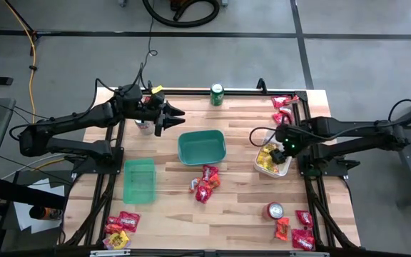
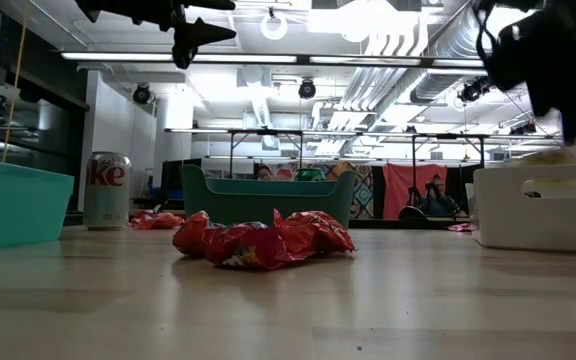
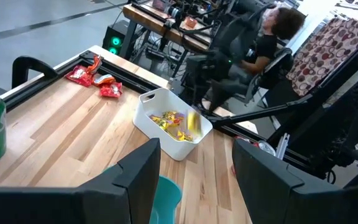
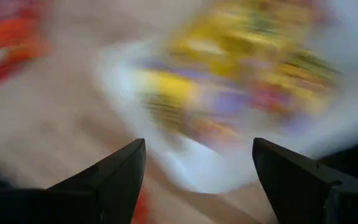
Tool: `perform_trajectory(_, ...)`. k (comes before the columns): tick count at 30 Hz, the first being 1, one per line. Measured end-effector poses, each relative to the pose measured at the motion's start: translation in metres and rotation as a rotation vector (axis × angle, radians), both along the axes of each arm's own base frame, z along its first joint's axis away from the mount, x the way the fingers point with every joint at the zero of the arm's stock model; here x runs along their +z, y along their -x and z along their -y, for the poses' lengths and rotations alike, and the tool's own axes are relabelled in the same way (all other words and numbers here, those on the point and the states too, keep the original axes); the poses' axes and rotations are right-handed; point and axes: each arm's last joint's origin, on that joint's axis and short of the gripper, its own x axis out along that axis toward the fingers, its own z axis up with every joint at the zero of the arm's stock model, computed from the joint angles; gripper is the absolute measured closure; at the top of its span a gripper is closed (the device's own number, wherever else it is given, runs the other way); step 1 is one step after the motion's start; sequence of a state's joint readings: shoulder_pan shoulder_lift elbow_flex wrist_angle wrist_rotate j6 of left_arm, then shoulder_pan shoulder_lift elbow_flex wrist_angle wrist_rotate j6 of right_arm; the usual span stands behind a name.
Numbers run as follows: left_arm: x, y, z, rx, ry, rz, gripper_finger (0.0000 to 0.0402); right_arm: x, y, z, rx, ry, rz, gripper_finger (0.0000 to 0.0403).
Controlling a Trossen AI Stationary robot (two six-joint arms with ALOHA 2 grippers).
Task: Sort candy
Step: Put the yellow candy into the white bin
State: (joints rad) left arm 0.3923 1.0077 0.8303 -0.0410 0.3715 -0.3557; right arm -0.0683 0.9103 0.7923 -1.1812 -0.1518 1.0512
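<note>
Hovering over the white bin (image 1: 260,165) of yellow candy (image 1: 268,158), right end effector (image 1: 285,148) spread wide, empty; left end effector (image 1: 168,118) likewise parted above tabletop (image 1: 241,200); red candy pile (image 1: 206,183) mid-tabletop.

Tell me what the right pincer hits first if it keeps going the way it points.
Most likely the yellow candy in the white bin: the open right pincer hangs over it pointing down. Blur hides the gap.
</note>
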Motion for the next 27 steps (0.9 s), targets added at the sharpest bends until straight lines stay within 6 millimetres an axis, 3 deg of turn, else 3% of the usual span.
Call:
perform_trajectory(1, 0.000, 0.000, 0.000, 0.000, 0.000, 0.000, 0.0213, -0.003, 0.002, 0.001, -0.029, 0.000, -0.050, 0.0112)
perform_trajectory(4, 0.000, 0.000, 0.000, 0.000, 0.000, 0.000, 0.0213, 0.001, -0.008, -0.001, 0.024, 0.025, 0.059, 0.0112)
perform_trajectory(8, 0.000, 0.000, 0.000, 0.008, 0.001, 0.000, 0.0213, -0.002, -0.009, 0.001, -0.002, 0.061, 0.025, 0.0112)
perform_trajectory(14, 0.007, 0.003, 0.008, -0.109, 0.155, 0.027, 0.0213, 0.031, -0.027, 0.000, 0.151, 0.206, 0.301, 0.0112)
perform_trajectory(21, 0.023, 0.002, 0.059, -0.380, 0.365, -0.012, 0.0218, 0.065, -0.041, 0.002, 0.265, 0.374, 0.558, 0.0112)
perform_trajectory(27, 0.001, 0.012, 0.127, -0.450, 0.503, -0.543, 0.0231, 0.067, -0.043, 0.004, 0.267, 0.476, 0.565, 0.0112)
